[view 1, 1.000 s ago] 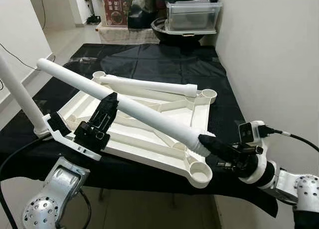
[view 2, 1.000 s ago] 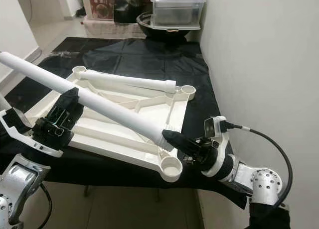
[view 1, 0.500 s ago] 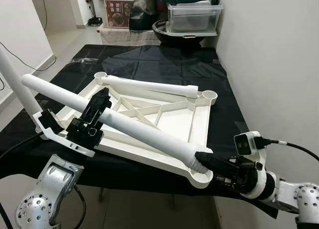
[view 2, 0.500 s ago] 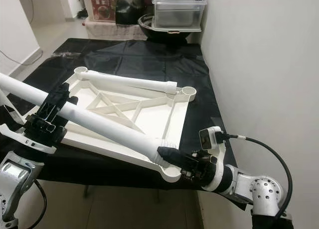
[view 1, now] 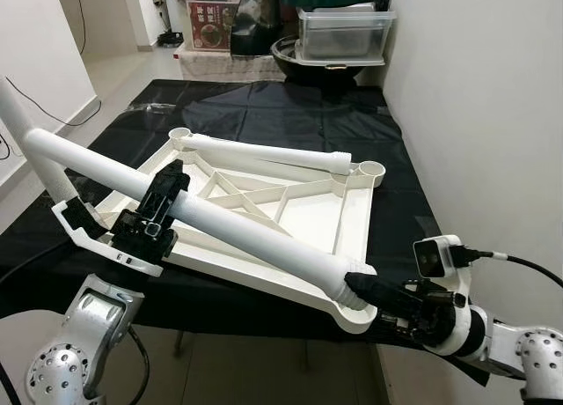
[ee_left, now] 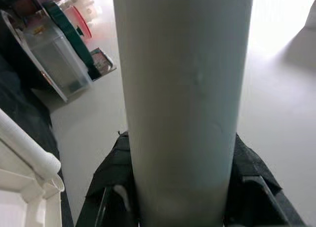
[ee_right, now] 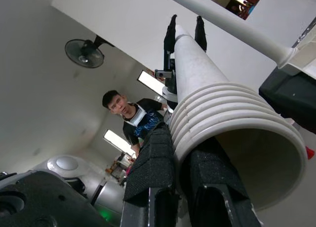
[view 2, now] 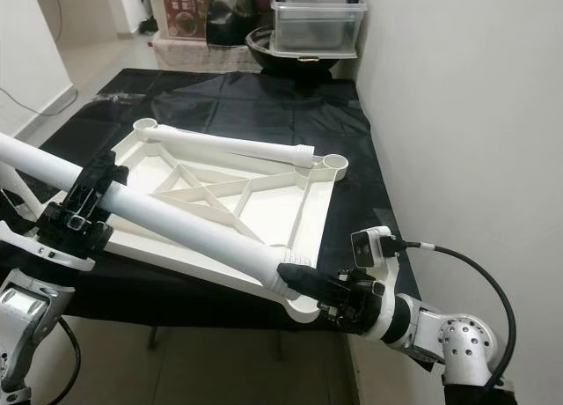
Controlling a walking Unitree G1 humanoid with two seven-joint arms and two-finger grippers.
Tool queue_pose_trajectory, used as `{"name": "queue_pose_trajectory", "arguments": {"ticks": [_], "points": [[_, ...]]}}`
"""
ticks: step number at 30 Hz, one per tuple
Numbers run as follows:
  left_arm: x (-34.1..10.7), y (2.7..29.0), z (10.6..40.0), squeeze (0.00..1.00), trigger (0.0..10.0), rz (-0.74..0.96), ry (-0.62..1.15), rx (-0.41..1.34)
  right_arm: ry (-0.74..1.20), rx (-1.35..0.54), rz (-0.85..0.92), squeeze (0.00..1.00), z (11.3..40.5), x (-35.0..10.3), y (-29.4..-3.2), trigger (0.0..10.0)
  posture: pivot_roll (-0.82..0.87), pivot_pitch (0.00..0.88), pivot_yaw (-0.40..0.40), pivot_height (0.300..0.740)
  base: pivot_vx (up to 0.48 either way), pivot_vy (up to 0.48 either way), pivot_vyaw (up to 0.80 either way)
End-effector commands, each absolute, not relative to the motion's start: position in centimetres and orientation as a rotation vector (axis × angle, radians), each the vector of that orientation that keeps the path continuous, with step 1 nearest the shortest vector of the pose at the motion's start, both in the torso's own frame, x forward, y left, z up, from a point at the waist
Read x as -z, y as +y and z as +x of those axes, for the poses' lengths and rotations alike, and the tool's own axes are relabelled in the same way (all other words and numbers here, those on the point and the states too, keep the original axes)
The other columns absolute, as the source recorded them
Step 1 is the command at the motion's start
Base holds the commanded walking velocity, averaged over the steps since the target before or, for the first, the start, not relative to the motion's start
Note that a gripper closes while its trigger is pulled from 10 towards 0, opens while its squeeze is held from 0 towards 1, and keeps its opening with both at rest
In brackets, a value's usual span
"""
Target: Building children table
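Observation:
A white children's tabletop point(view 1: 354, 213) lies upside down on a black-covered table point(view 1: 264, 106). Both grippers hold one long white table leg point(view 1: 246, 233) slantwise over it. My left gripper point(view 1: 169, 183) is shut around the leg's upper part, and the smooth tube point(ee_left: 182, 103) runs between its fingers. My right gripper point(view 1: 354, 283) is shut on the leg's ribbed end point(ee_right: 232, 123), pinching its rim. That end is held above the near right corner socket point(view 1: 356, 315). A second leg point(view 1: 264, 152) lies along the tabletop's far edge. A third leg point(view 1: 31, 145) stands upright at the left.
A white wall point(view 1: 484, 114) runs close along the table's right side. Clear storage boxes point(view 1: 343, 31) and a dark basin stand at the far end. A person point(ee_right: 133, 116) stands behind me, under a fan point(ee_right: 84, 52) mounted high on the wall. Open floor lies to the far left.
The held leg has shifted. Its ribbed end stayed above the near right socket, and my left gripper moved its end leftward.

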State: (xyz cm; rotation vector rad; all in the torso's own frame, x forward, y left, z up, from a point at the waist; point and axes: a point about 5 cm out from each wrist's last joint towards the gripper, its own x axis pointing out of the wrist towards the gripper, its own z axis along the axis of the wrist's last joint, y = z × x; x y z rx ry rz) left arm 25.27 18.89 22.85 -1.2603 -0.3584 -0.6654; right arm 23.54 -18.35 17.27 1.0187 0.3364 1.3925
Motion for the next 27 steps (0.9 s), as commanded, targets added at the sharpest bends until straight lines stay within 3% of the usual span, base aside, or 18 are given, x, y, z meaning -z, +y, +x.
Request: {"name": "queue_pose_trajectory", "arguments": {"ticks": [1, 10, 11, 12, 15, 16, 20, 21, 22, 27], "points": [[-23.2, 19.3, 25.3, 0.0, 0.0, -1.279, -0.391, 0.66, 0.339, -1.376, 0.993, 0.0, 23.5, -17.3, -18.5, 0.0, 0.05, 0.073, -0.034, 0.74, 0.0, 0.0, 0.0], [-23.2, 19.3, 25.3, 0.0, 0.0, -1.277, -0.389, 0.659, 0.317, -1.363, 0.977, 0.0, 23.7, -17.3, -18.4, 0.0, 0.05, 0.078, -0.034, 0.74, 0.0, 0.0, 0.0], [-23.2, 19.3, 25.3, 0.0, 6.0, -1.272, -0.375, 0.66, 0.312, -1.351, 0.958, 0.0, 23.9, -17.2, -18.3, 10.0, 0.05, 0.078, -0.035, 0.74, 0.0, 0.0, 0.0], [-23.2, 19.2, 25.3, 0.0, 10.0, -1.261, -0.367, 0.667, 0.299, -1.341, 0.942, 0.0, 24.0, -17.1, -18.2, 10.0, 0.05, 0.077, -0.035, 0.74, 0.0, 0.0, 0.0], [-23.2, 19.0, 25.3, 0.0, 10.0, -1.25, -0.359, 0.674, 0.282, -1.336, 0.944, 0.0, 24.1, -17.0, -18.1, 10.0, 0.05, 0.077, -0.035, 0.74, 0.0, 0.0, 0.0], [-23.2, 19.0, 25.4, 0.0, 10.0, -1.248, -0.355, 0.669, 0.281, -1.335, 0.941, 1.0, 24.1, -17.0, -18.2, 10.0, 0.05, 0.077, -0.034, 0.74, 0.0, 0.0, 0.0], [-23.1, 19.0, 25.5, 0.0, 10.0, -1.243, -0.352, 0.663, 0.282, -1.32, 0.927, 1.0, 24.2, -16.7, -18.4, 10.0, 0.05, 0.079, -0.036, 0.74, 0.0, 0.0, 0.0], [-23.1, 19.2, 25.6, 0.0, 10.0, -1.242, -0.354, 0.657, 0.293, -1.305, 0.926, 0.86, 24.2, -16.5, -18.6, 10.0, 0.05, 0.079, -0.035, 0.74, 0.0, 0.0, 0.0], [-23.2, 19.4, 25.6, 0.0, 10.0, -1.242, -0.358, 0.652, 0.301, -1.294, 0.915, 0.0, 24.2, -16.3, -18.9, 10.0, 0.05, 0.079, -0.035, 0.74, 0.0, 0.0, 0.0], [-23.6, 19.8, 26.0, 0.0, 10.0, -1.231, -0.364, 0.644, 0.32, -1.256, 0.906, 0.0, 24.1, -15.8, -19.9, 10.0, 0.05, 0.078, -0.036, 0.74, 0.0, 0.0, 0.0]]}}
